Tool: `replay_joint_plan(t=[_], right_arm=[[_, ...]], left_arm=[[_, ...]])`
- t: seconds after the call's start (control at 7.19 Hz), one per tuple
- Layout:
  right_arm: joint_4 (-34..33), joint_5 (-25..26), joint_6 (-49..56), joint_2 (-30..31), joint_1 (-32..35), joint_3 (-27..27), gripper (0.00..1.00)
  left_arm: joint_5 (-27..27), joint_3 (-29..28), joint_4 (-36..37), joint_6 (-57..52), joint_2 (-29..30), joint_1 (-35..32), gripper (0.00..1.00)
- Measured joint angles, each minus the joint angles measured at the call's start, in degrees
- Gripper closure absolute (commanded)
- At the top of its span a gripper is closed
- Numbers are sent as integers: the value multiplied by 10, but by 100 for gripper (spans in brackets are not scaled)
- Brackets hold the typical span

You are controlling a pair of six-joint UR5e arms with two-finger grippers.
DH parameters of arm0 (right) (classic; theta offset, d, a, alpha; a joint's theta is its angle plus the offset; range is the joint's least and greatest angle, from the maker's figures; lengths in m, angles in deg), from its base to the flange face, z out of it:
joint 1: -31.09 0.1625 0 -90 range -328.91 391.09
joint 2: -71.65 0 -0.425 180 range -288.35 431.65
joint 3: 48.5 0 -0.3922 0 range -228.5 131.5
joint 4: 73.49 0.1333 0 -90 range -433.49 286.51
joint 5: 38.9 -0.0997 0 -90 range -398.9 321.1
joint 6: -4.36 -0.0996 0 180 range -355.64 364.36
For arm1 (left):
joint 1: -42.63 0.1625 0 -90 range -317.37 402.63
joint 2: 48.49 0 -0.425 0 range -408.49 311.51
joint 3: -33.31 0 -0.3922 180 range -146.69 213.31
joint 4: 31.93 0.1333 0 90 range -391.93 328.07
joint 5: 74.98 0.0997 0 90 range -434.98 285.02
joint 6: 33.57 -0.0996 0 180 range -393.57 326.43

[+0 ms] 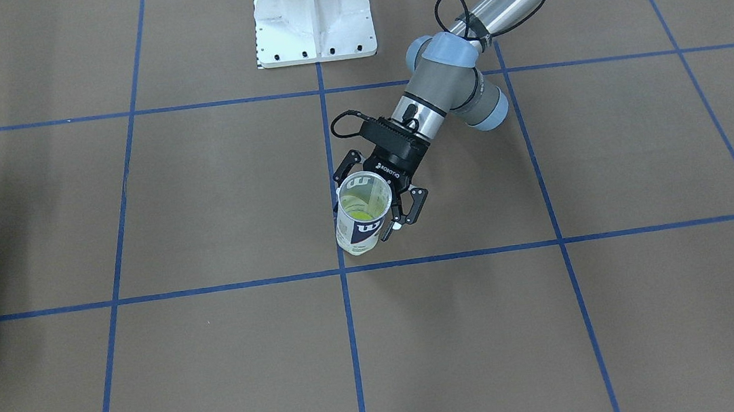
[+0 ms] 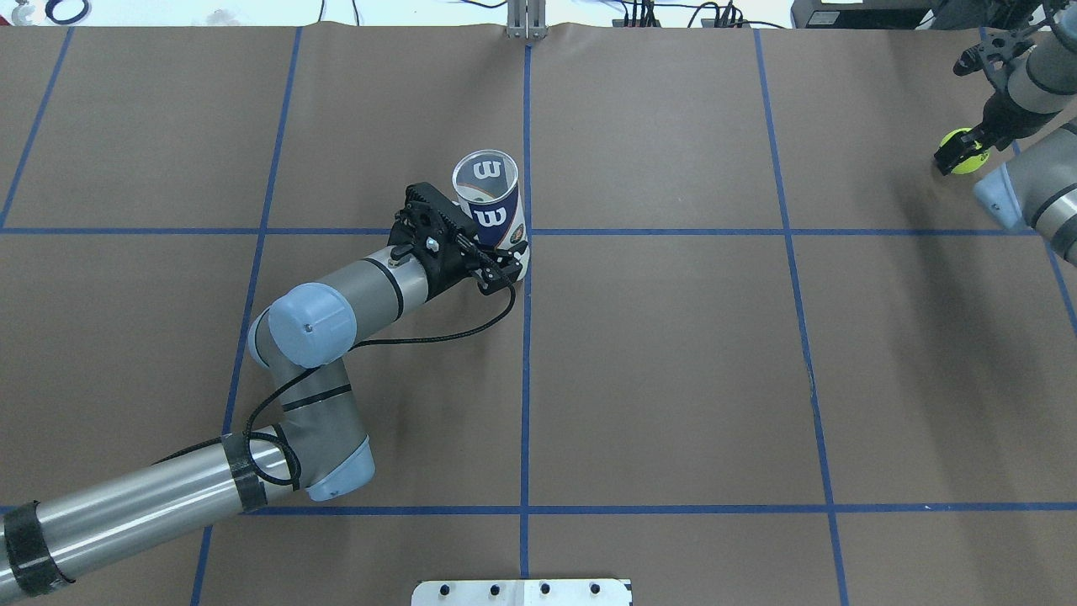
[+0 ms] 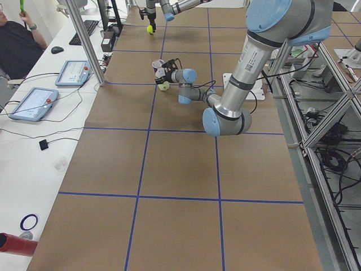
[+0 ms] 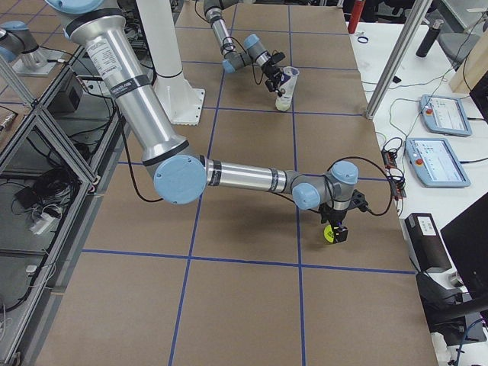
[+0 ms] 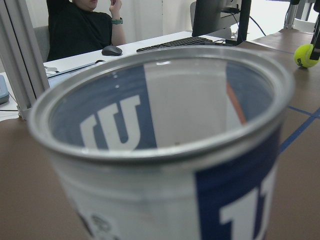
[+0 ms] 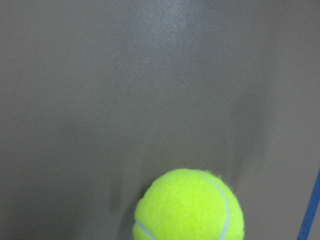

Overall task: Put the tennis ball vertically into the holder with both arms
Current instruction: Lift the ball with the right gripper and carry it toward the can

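Observation:
The holder (image 1: 361,224) is a clear can with a navy and white label. It stands near the table's middle, open end up and slightly tilted, and also shows in the overhead view (image 2: 490,202). A yellow-green patch shows low inside it. My left gripper (image 1: 374,208) is open around the holder's upper half, from the side (image 2: 488,244). The tennis ball (image 2: 961,162) is at the table's far right end, close to the surface. My right gripper (image 2: 963,151) is open over the ball. The ball fills the bottom of the right wrist view (image 6: 187,207).
The white pedestal base (image 1: 313,14) stands at the robot's edge of the table. Blue tape lines (image 2: 526,379) grid the brown surface. An operator (image 3: 17,45) sits at a side desk with tablets (image 3: 73,72) beyond the far edge.

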Motion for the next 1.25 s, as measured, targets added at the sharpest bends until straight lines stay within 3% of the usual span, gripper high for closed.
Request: replay_joint_plan(t=[0.14, 0.28, 0.42, 0.83, 0.97, 1.25], right_arm=[[0, 4, 0, -7, 0, -9, 40], [0, 9, 0, -15, -1, -17, 80], [-1, 12, 0, -20, -1, -22, 100], [-17, -11, 1, -48, 15, -9, 100], [-49, -50, -18, -72, 25, 11, 100], [-100, -122, -158, -133, 14, 66, 100]], left_arm=[[0, 0, 0, 0, 0, 0, 1], [0, 0, 0, 0, 0, 0, 1], [0, 0, 0, -1, 0, 0, 1], [0, 0, 0, -1, 0, 0, 1], [0, 0, 0, -1, 0, 0, 1], [0, 0, 0, 0, 0, 0, 1]])
